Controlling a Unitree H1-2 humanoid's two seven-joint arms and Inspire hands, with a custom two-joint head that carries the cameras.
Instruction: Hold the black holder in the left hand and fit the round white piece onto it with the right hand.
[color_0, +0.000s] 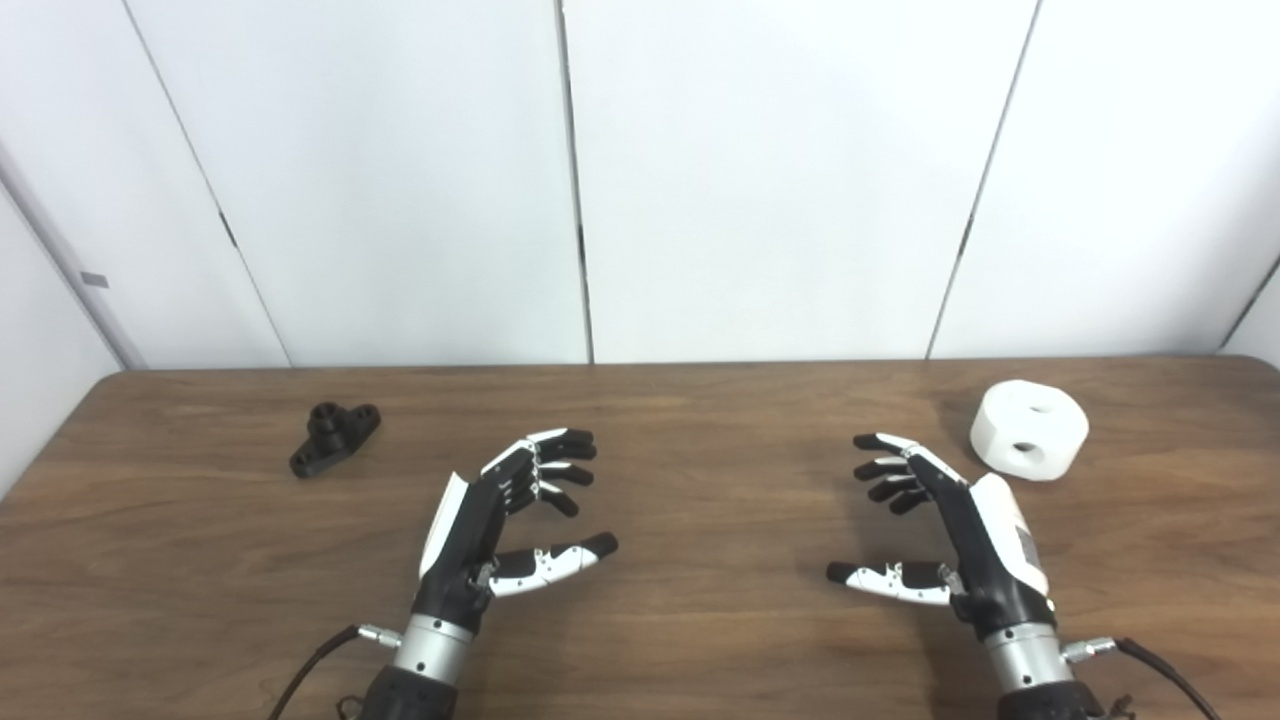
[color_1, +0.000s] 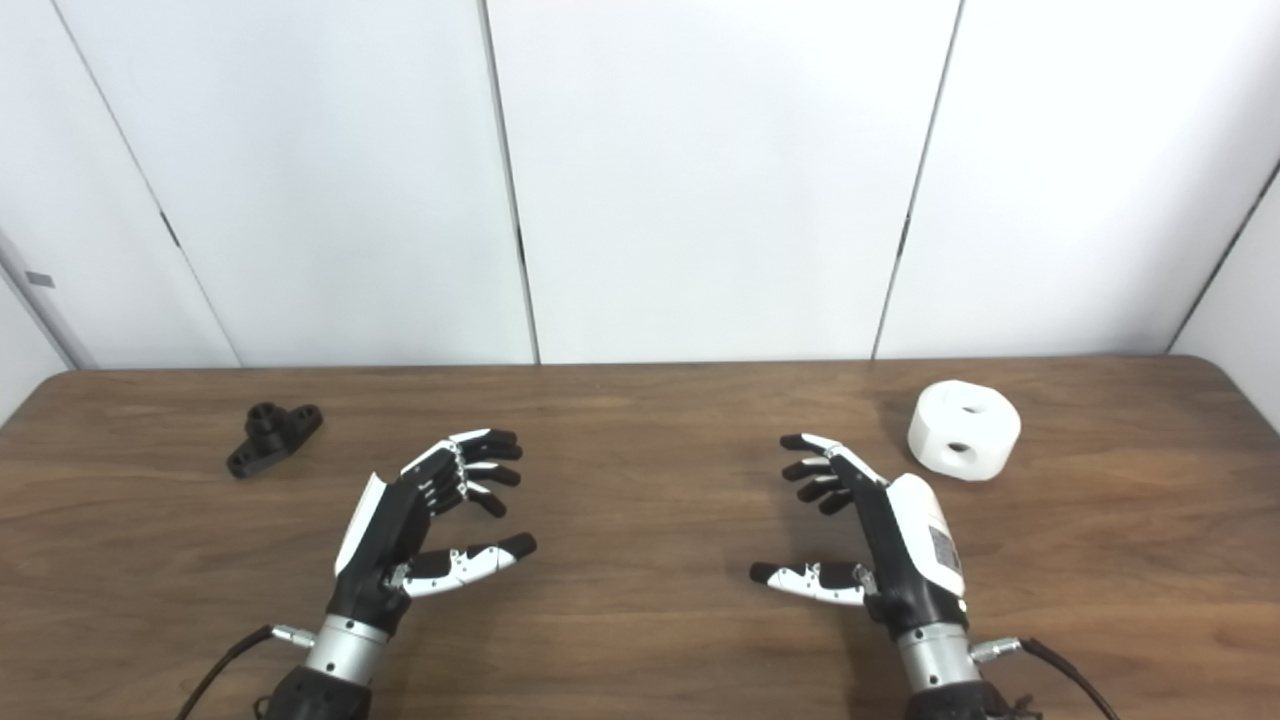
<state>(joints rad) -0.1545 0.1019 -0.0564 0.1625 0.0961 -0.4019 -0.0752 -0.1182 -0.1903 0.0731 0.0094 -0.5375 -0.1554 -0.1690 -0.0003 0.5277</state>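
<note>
A wooden counter (color_0: 700, 620) spans the whole scene, brown and grained, with white wall panels (color_0: 760, 180) standing behind its far edge. Both arms come in from the near edge. The left hand (color_0: 505, 515) hovers over the near middle-left of the counter, fingers spread and curled, thumb held away from them, holding nothing. The right hand (color_0: 935, 525) mirrors it over the near middle-right, also spread apart and empty, palm turned inward. The round white piece (color_0: 1029, 430) lies on the counter at far right, just beyond the back of the right hand, two holes showing in it. The black holder (color_0: 335, 437) lies at far left, well apart from the left hand.
</note>
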